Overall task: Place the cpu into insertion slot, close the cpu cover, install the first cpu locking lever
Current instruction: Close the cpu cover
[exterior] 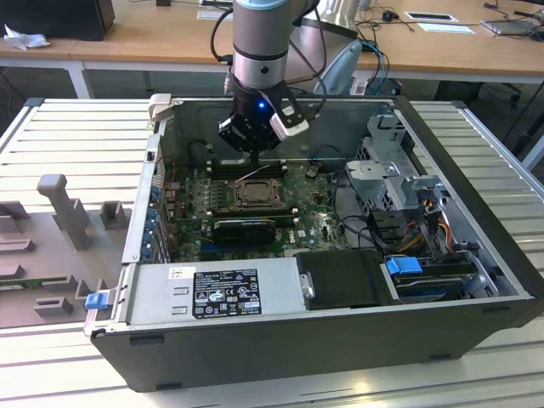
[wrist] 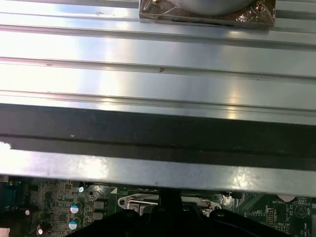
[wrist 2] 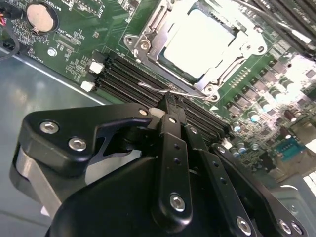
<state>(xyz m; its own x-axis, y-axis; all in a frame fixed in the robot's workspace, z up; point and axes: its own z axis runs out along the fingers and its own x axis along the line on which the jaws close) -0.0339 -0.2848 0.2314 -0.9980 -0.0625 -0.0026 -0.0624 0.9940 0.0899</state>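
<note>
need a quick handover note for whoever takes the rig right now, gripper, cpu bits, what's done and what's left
Gripper: fingers shut on the thin wire locking lever, beside the memory slots, inside the open computer case.
Cpu: seated in the insertion slot.
Cpu cover: its frame lies down around the chip.
Done: cpu placed, cover closed.
Left: the lever in the gripper stands clear of the socket, not yet latched.
</note>
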